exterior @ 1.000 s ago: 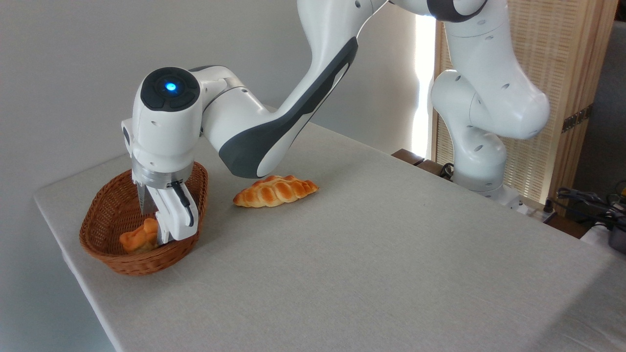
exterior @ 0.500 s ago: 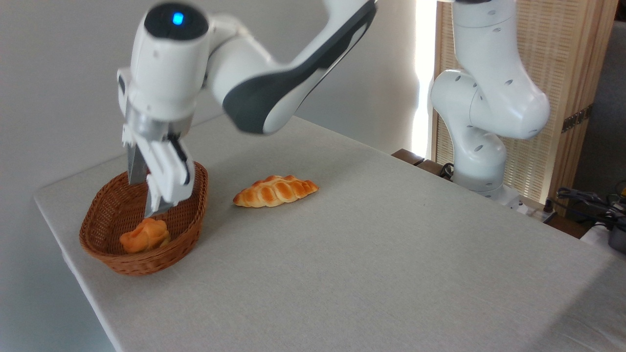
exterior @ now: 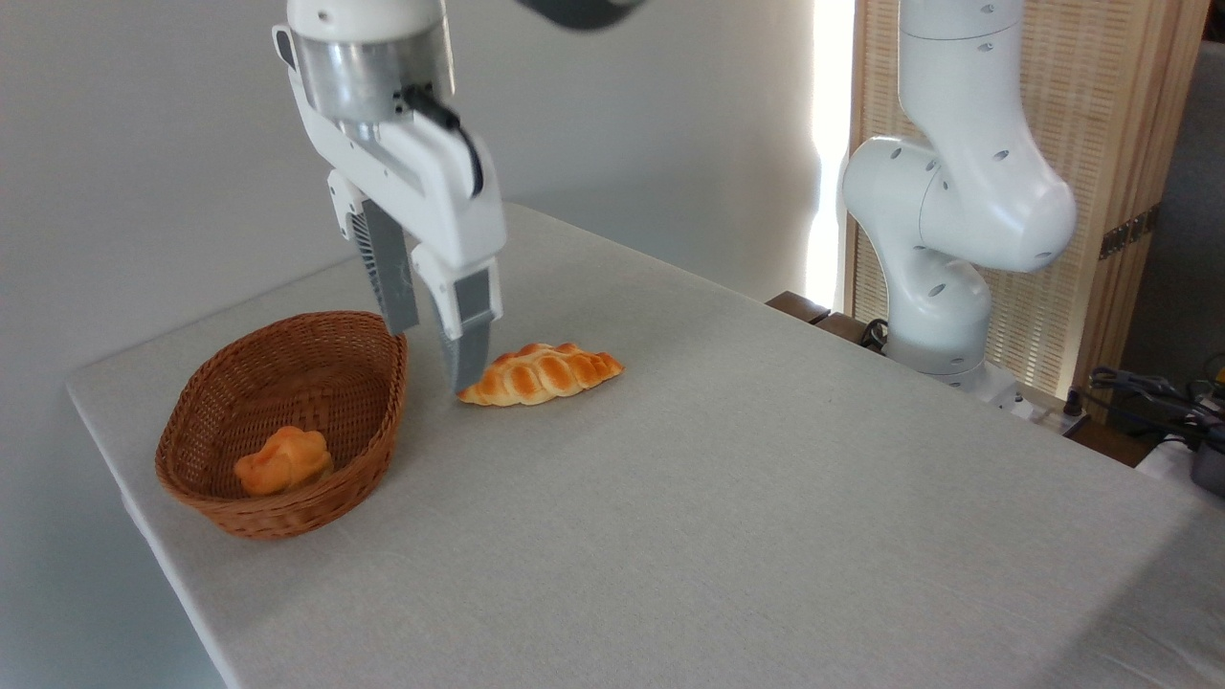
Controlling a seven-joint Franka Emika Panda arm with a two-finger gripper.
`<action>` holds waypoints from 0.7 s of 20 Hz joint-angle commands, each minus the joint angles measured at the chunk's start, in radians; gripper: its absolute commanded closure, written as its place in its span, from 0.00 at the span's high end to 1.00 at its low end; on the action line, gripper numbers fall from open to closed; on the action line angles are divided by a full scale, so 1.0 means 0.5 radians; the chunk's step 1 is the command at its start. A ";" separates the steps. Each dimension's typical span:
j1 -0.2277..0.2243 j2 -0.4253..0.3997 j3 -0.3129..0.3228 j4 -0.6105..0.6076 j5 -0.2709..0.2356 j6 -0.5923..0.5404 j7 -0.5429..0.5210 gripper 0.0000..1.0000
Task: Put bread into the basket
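Note:
The bread [exterior: 282, 460], a small round orange bun with a lobed top, lies inside the basket [exterior: 356, 435] near its front end. The brown wicker basket stands at the table's left corner. My gripper [exterior: 433, 352] hangs in the air to the right of the basket and above the table, open, with nothing between its fingers. Its right fingertip shows just in front of the left end of a braided loaf.
A longer golden braided loaf [exterior: 541, 373] lies on the grey tablecloth [exterior: 718, 498] right of the basket. The arm's white base [exterior: 943, 287] stands at the table's far right edge, with cables [exterior: 1158, 397] beyond it.
The gripper has risen out of the basket and swung to the right, leaving the bun lying in the basket. The bun and the loaf have not moved.

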 commanded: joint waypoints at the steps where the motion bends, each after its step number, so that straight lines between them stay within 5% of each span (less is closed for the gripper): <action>1: -0.056 -0.016 -0.029 0.019 0.176 -0.074 -0.140 1.00; 5: -0.062 -0.028 -0.029 0.007 0.188 -0.074 -0.263 1.00; 14: -0.062 -0.028 -0.029 0.007 0.299 -0.086 -0.193 1.00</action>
